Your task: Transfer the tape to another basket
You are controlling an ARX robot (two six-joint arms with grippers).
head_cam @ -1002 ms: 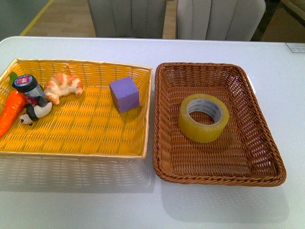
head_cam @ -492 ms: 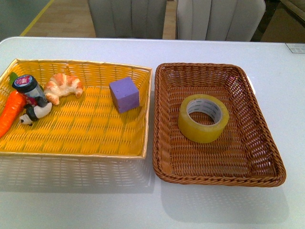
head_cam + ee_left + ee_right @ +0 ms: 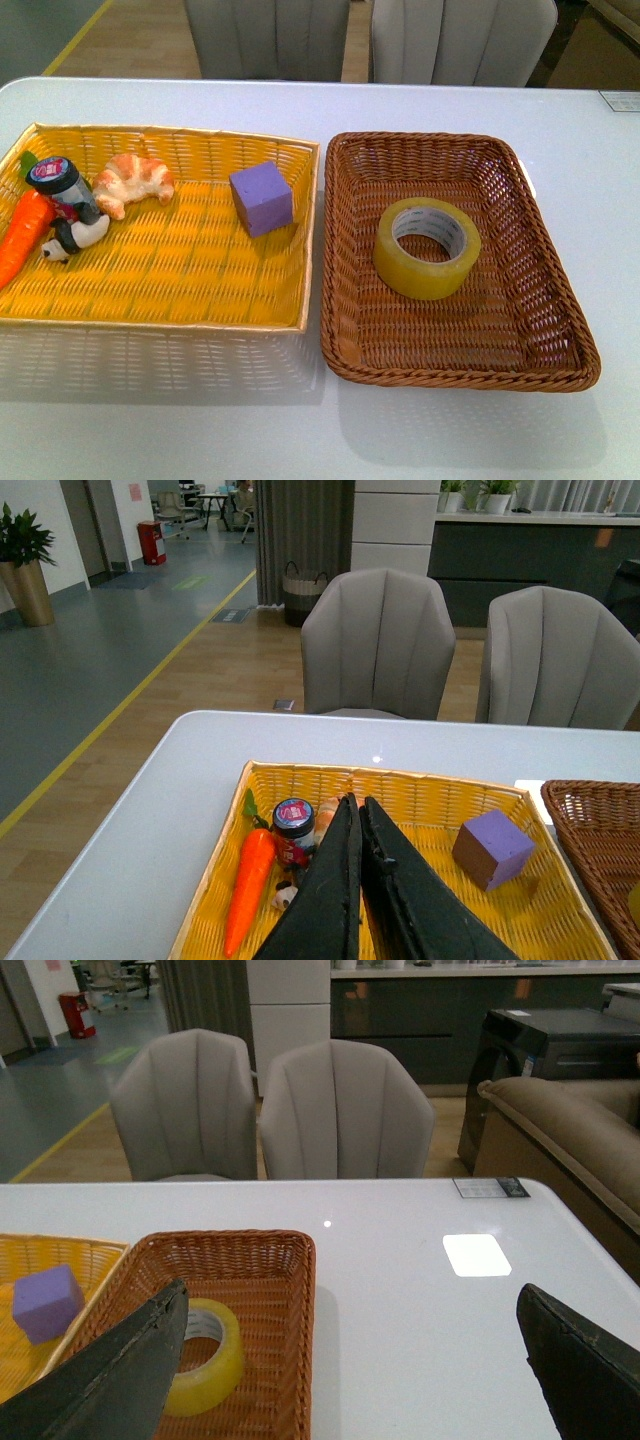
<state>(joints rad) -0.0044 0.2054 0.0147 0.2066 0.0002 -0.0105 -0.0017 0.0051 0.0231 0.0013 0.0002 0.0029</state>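
Note:
The tape [image 3: 427, 246], a yellowish roll with a white core, lies flat in the middle of the dark brown wicker basket [image 3: 547, 300] on the right of the table. It also shows in the right wrist view [image 3: 207, 1356], inside the brown basket [image 3: 270, 1260]. Neither arm shows in the front view. My left gripper [image 3: 357, 810] is shut and empty, held up in front of the yellow basket [image 3: 420, 780]. My right gripper [image 3: 350, 1305] is wide open and empty, above the table by the brown basket's right side; the tape lies well below the fingers.
The bright yellow basket [image 3: 170, 300] on the left holds a purple cube [image 3: 261, 197], a croissant [image 3: 133, 180], a carrot [image 3: 22, 236] and a small dark jar [image 3: 60, 184]. Grey chairs [image 3: 460, 40] stand behind the white table [image 3: 200, 420].

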